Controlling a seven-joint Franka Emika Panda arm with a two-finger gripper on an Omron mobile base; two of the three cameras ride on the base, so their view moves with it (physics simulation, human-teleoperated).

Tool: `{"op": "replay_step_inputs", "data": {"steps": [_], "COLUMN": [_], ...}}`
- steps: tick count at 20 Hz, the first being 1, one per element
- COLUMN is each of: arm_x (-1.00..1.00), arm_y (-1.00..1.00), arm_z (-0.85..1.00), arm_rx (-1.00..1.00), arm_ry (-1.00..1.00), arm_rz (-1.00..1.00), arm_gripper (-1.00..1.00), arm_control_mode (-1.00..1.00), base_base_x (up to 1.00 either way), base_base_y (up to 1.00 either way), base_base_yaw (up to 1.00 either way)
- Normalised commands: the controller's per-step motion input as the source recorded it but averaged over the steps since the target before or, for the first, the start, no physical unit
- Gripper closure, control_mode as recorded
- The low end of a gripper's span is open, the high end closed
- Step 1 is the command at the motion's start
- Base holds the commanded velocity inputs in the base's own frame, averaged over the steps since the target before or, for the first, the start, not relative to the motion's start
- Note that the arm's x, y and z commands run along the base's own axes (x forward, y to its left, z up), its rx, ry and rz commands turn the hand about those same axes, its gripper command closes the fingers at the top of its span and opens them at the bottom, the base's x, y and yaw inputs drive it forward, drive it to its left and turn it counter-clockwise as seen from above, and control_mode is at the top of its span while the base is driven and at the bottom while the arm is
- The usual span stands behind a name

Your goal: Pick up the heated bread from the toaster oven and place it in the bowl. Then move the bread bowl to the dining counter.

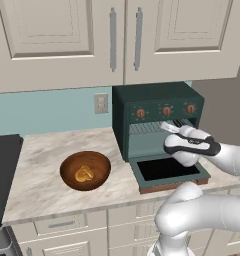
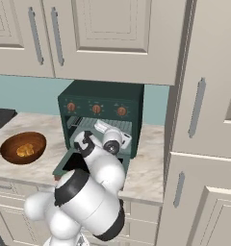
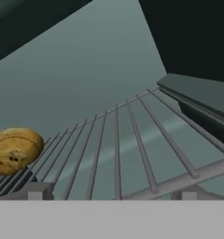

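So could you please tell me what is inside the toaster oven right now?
On the wire rack inside the toaster oven, the heated bread sits off to one side of the open fingers. The arm hides part of the cavity in both base views.

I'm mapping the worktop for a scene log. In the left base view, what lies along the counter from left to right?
Black stove → brown bowl holding a golden-orange bread piece → dark green toaster oven with its door dropped open, where the pincer reaches in at the wire rack.

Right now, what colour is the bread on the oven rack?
Yellowish-olive with dark specks; the bread shows best in the hand view.
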Motion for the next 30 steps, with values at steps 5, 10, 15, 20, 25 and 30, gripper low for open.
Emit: {"op": "replay_step_inputs", "data": {"steps": [5,10,15,20,25,30], "arm_x": [0.02,0.17,0.04,-0.13,-0.48,-0.69], "arm_y": [0.0,0.0,0.0,0.0,0.0,-0.02], "arm_z": [-0.04,0.0,0.0,0.0,0.0,0.0], "arm_rx": [0.0,0.0,0.01,0.0,0.0,0.0], "arm_ry": [0.0,0.0,0.0,0.0,-0.02,-0.06], "arm_rz": [0.0,0.0,0.0,0.0,0.0,0.0], "arm_gripper": [-1.0,1.0,1.0,1.0,1.0,1.0], "arm_control_mode": [-1.0,-1.0,-1.0,-1.0,-1.0,-1.0], "base_base_x": [0.0,0.0,0.0,0.0,0.0,0.0], "base_base_y": [0.0,0.0,0.0,0.0,0.0,0.0], "base_base_yaw": [0.0,0.0,0.0,0.0,0.0,0.0]}}
